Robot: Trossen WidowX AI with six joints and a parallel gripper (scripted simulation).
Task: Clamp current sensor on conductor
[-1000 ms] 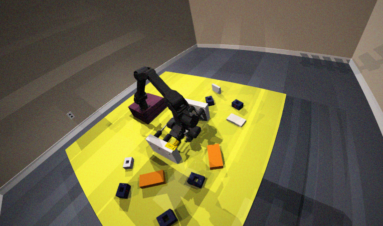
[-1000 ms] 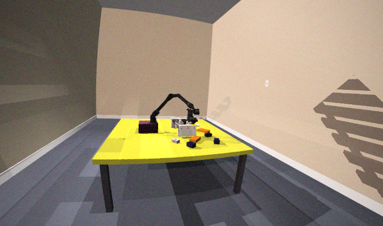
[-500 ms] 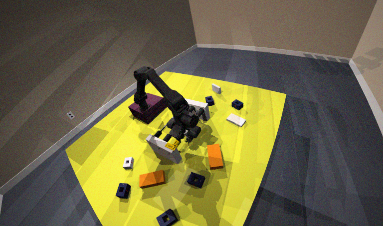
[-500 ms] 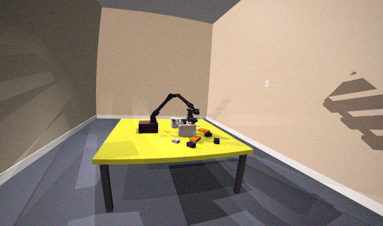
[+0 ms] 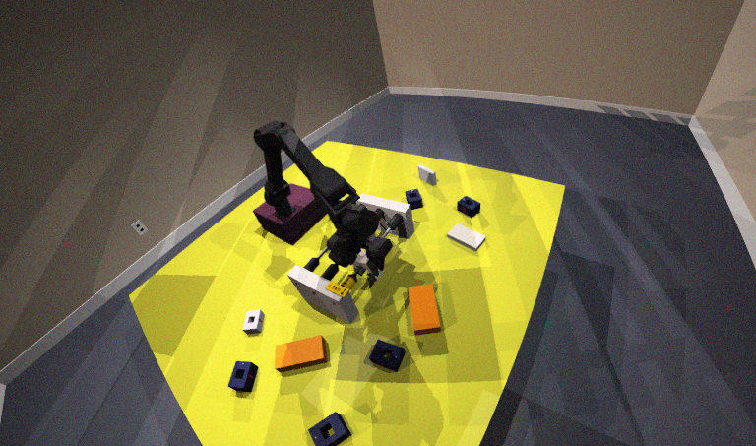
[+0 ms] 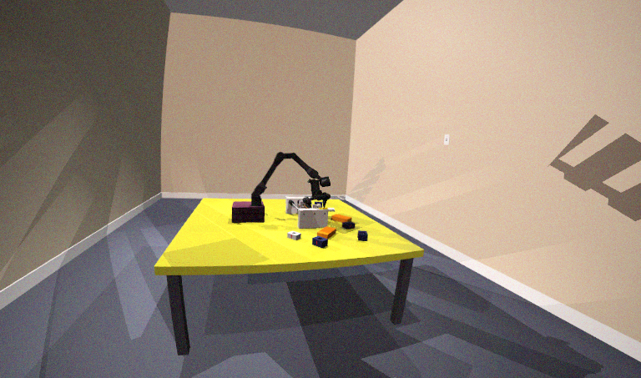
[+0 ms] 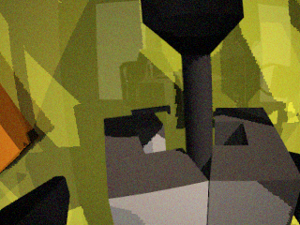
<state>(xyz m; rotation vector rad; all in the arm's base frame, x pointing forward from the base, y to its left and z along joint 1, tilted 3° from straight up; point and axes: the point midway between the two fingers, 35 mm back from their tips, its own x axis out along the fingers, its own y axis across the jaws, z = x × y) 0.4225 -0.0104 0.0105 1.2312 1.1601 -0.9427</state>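
The pale sensor [image 5: 361, 260] [image 7: 159, 173] sits at the LOAD conductor [image 7: 199, 108], between the two white panels. In the wrist view its two halves stand either side of the dark conductor, with a gap at the far side and contact at the near side. Whether it is latched cannot be told, and its arrow cannot be made out. The yellow LOAD marker [image 5: 337, 288] is on the near panel [image 5: 320, 299] [image 6: 311, 218]. My gripper [image 5: 362, 264] [image 6: 316, 202] [image 7: 172, 175] is open, its fingers standing apart on either side of the sensor, partly out of the wrist view.
The far white panel [image 5: 390, 213] [image 6: 292, 204] and other conductors stand close to the gripper. Orange blocks [image 5: 424, 307] [image 5: 300, 353], several navy square rings and a white ring [image 5: 253, 321] lie around on the yellow table [image 5: 222, 285]. White slabs [image 5: 466, 236] [image 5: 426, 174] are farther back.
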